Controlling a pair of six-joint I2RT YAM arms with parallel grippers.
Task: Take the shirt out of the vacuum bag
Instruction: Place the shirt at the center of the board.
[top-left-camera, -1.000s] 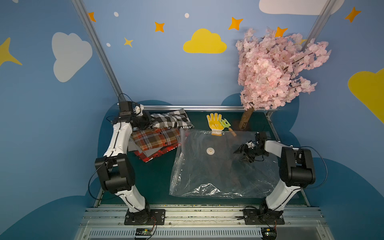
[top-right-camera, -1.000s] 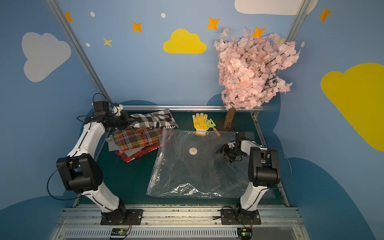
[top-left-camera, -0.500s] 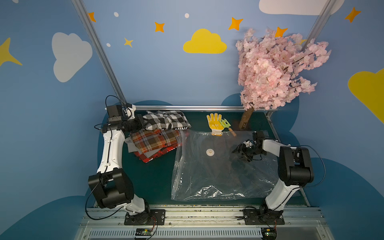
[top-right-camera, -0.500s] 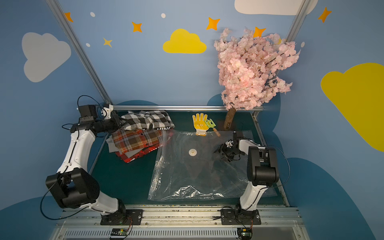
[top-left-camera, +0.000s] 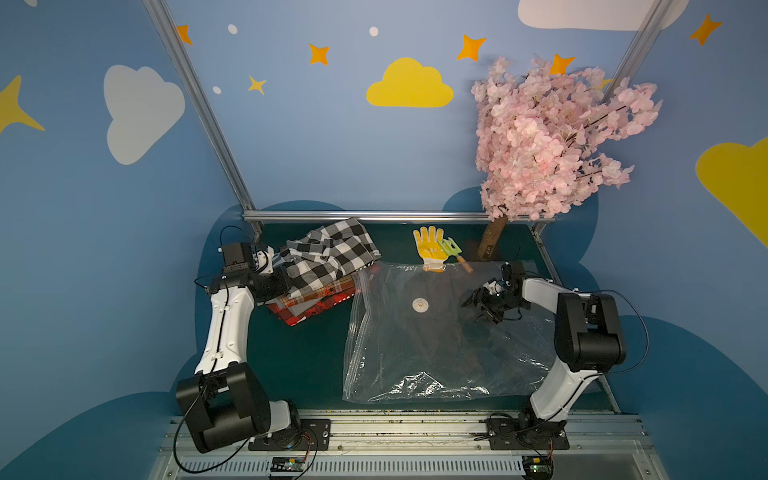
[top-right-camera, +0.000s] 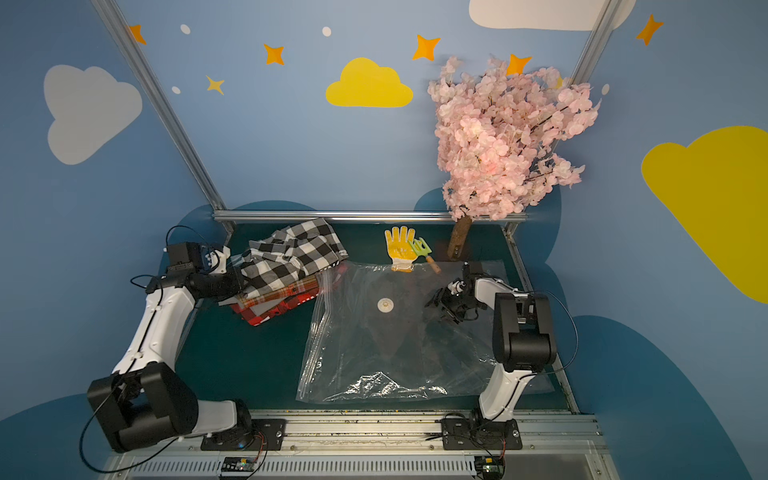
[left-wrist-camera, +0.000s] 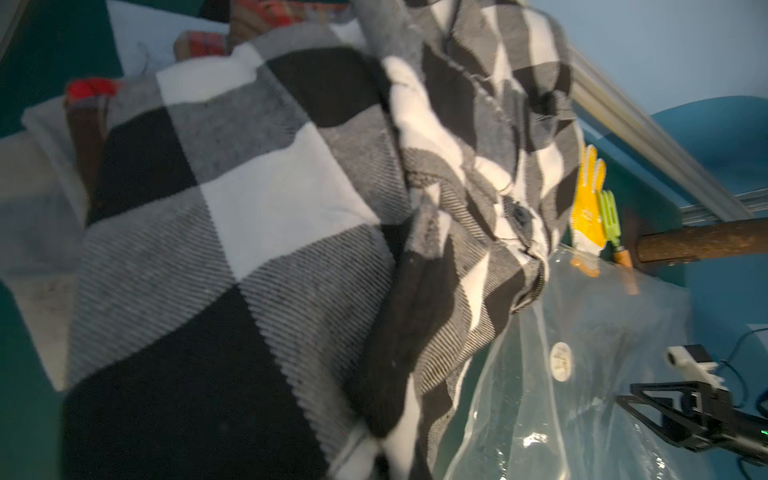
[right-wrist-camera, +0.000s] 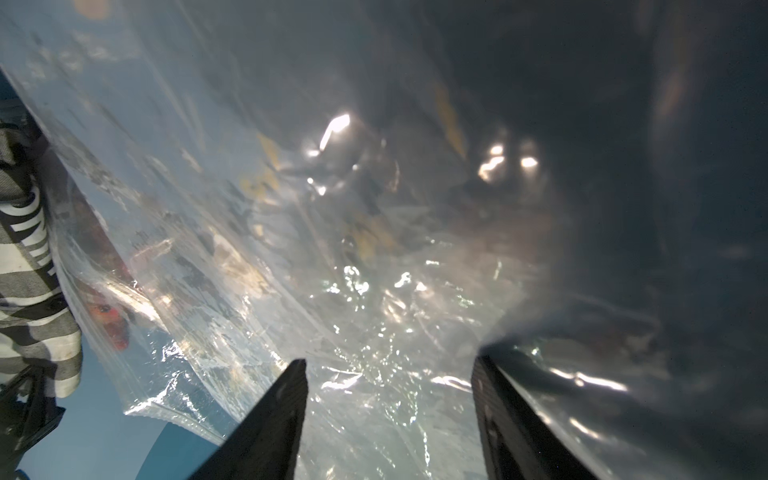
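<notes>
The black-and-white checked shirt (top-left-camera: 328, 257) (top-right-camera: 291, 257) (left-wrist-camera: 249, 208) lies outside the vacuum bag, draped over a pile of clothes at the back left. My left gripper (top-left-camera: 284, 282) reaches under the shirt's near edge and is shut on the shirt; the fabric hides its fingertips. The clear vacuum bag (top-left-camera: 415, 345) (top-right-camera: 374, 349) lies flat mid-table, its round white valve (top-left-camera: 420, 305) facing up. My right gripper (top-left-camera: 473, 305) (right-wrist-camera: 388, 365) stands open at the bag's far right part, with crinkled film around its fingers and nothing gripped.
Folded red and brown plaid clothes (top-left-camera: 316, 305) sit under the shirt. A yellow glove (top-left-camera: 430, 249) and a green hand rake (top-left-camera: 453, 249) lie behind the bag. The pink blossom tree's trunk (top-left-camera: 492, 241) stands at the back right, by the metal frame rail (top-left-camera: 365, 216).
My left arm has swung left and drawn back toward the front, pulling the shirt's near edge with it. The right gripper has hardly moved.
</notes>
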